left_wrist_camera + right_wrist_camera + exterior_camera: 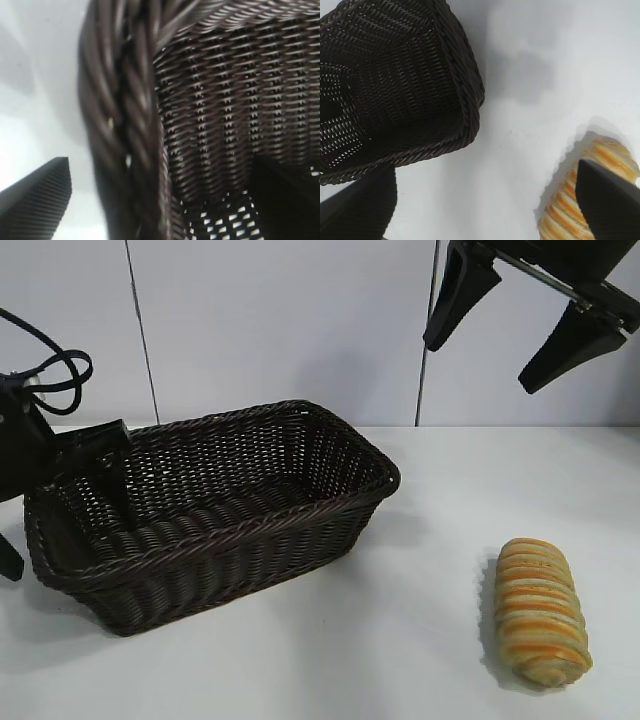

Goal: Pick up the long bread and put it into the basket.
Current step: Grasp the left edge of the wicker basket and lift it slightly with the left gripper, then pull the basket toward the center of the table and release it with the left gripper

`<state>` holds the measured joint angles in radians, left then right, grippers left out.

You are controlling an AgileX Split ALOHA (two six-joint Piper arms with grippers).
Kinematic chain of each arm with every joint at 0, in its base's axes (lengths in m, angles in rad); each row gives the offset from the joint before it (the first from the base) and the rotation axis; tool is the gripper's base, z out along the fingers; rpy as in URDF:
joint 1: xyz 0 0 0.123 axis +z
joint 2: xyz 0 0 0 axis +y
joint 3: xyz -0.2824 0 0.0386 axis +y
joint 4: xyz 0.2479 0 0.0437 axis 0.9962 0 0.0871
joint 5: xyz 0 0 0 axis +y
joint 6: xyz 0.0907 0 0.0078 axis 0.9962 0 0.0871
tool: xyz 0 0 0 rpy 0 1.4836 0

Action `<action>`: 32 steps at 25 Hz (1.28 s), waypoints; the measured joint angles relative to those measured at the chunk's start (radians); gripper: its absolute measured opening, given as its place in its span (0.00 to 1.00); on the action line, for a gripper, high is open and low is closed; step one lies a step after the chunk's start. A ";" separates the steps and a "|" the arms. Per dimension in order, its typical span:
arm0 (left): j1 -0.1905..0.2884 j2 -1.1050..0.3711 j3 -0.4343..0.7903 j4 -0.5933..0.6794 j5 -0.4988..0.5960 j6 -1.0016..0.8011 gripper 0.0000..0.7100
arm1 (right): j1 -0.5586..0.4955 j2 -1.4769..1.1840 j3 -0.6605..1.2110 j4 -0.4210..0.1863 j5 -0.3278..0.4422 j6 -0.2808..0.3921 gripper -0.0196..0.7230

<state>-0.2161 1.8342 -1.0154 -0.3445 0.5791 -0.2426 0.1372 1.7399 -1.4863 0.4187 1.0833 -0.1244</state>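
Long bread — oblong tan loaf banded crosswise in orange and pale yellow, lying flat on the white table at the exterior view's lower right, long axis running from the far side toward the camera, nothing lying between it and the basket. Basket — dark brown wicker, braided rim, well apart to the loaf's left, set at a diagonal. Right gripper hangs above the loaf, jaws spread wide and empty; left gripper straddles the basket's left end wall, one finger inside and the other outside, not yet closed on the rim.
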 joint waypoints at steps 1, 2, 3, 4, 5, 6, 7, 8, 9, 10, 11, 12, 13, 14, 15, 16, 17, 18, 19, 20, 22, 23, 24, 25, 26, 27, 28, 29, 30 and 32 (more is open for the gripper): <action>0.001 0.000 0.001 -0.006 -0.005 -0.004 0.16 | 0.000 0.000 0.000 0.000 0.000 0.000 0.96; 0.002 0.000 0.001 -0.013 -0.014 -0.006 0.14 | 0.000 0.000 0.000 0.000 0.000 0.000 0.96; 0.002 0.000 0.001 -0.012 -0.013 0.003 0.14 | 0.000 0.000 0.000 0.000 0.000 0.000 0.96; 0.002 0.000 0.001 -0.013 -0.005 0.004 0.14 | 0.000 0.000 0.000 0.000 0.000 0.000 0.96; 0.002 0.000 -0.001 -0.014 -0.003 0.007 0.14 | 0.000 0.000 0.000 0.000 0.000 0.000 0.96; 0.002 0.001 -0.008 -0.015 0.005 0.016 0.14 | 0.000 0.000 0.000 0.000 0.000 0.000 0.96; 0.002 0.001 -0.019 -0.014 0.019 0.028 0.14 | 0.000 0.000 0.000 0.000 0.000 0.000 0.96; 0.002 0.001 -0.037 -0.014 0.038 0.042 0.14 | 0.000 0.000 0.000 0.000 0.001 0.000 0.96; 0.002 0.001 -0.061 -0.011 0.067 0.062 0.14 | 0.000 0.000 0.000 0.000 0.001 0.000 0.96; 0.002 0.001 -0.085 -0.006 0.097 0.086 0.14 | 0.000 0.000 0.000 -0.001 0.001 0.000 0.96; 0.002 0.002 -0.116 0.001 0.136 0.107 0.14 | 0.000 0.000 0.000 -0.001 0.001 0.000 0.96; 0.002 0.002 -0.149 0.008 0.178 0.132 0.14 | 0.000 0.000 0.000 -0.001 0.001 0.000 0.96; 0.002 0.004 -0.183 0.017 0.213 0.154 0.14 | 0.000 0.000 0.000 -0.001 0.001 0.000 0.96; 0.002 0.005 -0.212 0.022 0.252 0.174 0.14 | 0.000 0.000 0.000 -0.001 0.001 0.000 0.96; 0.002 0.007 -0.245 0.023 0.283 0.187 0.14 | 0.000 0.000 0.000 -0.001 0.001 0.000 0.96; 0.002 0.008 -0.276 0.024 0.307 0.198 0.14 | 0.000 0.000 0.000 -0.001 0.001 0.000 0.96; 0.002 0.008 -0.299 0.024 0.322 0.206 0.14 | 0.000 0.000 0.000 -0.001 0.001 0.000 0.96; 0.002 0.008 -0.324 0.022 0.337 0.211 0.14 | 0.000 0.000 0.000 -0.001 0.001 0.000 0.96; 0.002 0.008 -0.345 0.015 0.348 0.216 0.14 | 0.000 0.000 0.000 0.000 0.001 0.000 0.96; 0.002 0.008 -0.361 0.006 0.353 0.219 0.14 | 0.000 0.000 0.000 0.000 0.001 0.000 0.96; 0.002 0.008 -0.381 -0.013 0.353 0.228 0.14 | 0.000 0.000 0.000 0.000 0.001 0.000 0.96; 0.002 0.011 -0.386 -0.023 0.353 0.236 0.14 | 0.000 0.000 0.000 0.000 0.001 0.000 0.96; 0.002 0.020 -0.391 -0.033 0.353 0.243 0.14 | 0.000 0.000 0.000 0.000 0.001 0.000 0.96; 0.002 0.031 -0.393 -0.042 0.353 0.256 0.14 | 0.000 0.000 0.000 0.000 0.001 0.000 0.96; 0.002 0.048 -0.395 -0.046 0.353 0.261 0.14 | 0.000 0.000 0.000 0.000 0.001 0.000 0.96; 0.002 0.070 -0.395 -0.050 0.353 0.267 0.14 | 0.000 0.000 0.000 0.000 0.001 0.000 0.96; 0.002 0.094 -0.395 -0.050 0.350 0.269 0.14 | 0.000 0.000 0.000 0.000 0.001 0.000 0.96; 0.002 0.114 -0.395 -0.050 0.343 0.271 0.14 | 0.000 0.000 0.000 0.000 0.001 0.000 0.96; 0.001 0.136 -0.395 -0.047 0.334 0.271 0.14 | 0.000 0.000 0.000 0.000 0.001 0.000 0.96; 0.001 0.169 -0.395 -0.047 0.314 0.271 0.14 | 0.000 0.000 0.000 0.000 0.001 0.000 0.96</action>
<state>-0.2148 2.0033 -1.4100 -0.3919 0.8934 0.0288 0.1372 1.7399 -1.4863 0.4186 1.0842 -0.1244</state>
